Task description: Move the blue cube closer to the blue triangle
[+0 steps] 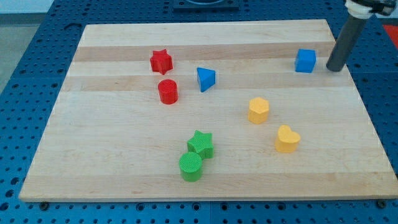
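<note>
The small blue plastic cube (305, 61) sits near the upper right of the pale wooden desk (124, 155), well apart from the blue plastic triangle (206, 78), which lies toward the view's left and slightly lower. Our tool is a straight dark rod with no jaws, so it has no open or closed state and holds nothing; my tip (334, 69) stands just beside the cube on its right, with a narrow gap showing between them. We judge the step in hand to be the approach to first contact. To do it well, we should meet the cube's right face at its centre and push toward the view's left with a slight downward bias, so that the cube travels straight and does not rotate off the tip. The lane between cube and triangle is bare wood. The red plastic star (161, 61) and red plastic cylinder (168, 91) lie just beyond the triangle, so we should stop short to avoid driving the triangle into them. The yellow plastic hexagonal block (259, 110) and yellow plastic heart (287, 139) sit below the lane, and the green plastic star (201, 144) and green plastic cylinder (191, 167) lie lower still. The desk's top edge is near the cube, so no upward drift is acceptable.
</note>
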### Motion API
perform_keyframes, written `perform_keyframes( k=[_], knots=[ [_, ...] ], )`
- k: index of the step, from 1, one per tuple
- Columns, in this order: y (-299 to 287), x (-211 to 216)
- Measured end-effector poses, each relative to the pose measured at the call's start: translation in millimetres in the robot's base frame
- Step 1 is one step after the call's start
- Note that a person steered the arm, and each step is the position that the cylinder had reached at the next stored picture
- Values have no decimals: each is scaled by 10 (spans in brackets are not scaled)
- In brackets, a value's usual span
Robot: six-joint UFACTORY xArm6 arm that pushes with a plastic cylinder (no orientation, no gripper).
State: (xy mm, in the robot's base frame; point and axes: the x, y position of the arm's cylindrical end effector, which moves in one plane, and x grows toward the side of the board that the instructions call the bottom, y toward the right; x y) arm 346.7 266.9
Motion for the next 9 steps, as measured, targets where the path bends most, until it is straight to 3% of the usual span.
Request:
perform_keyframes(
  k=[8,9],
  knots=[
    [-1733,82],
    [-1612,82]
  ],
)
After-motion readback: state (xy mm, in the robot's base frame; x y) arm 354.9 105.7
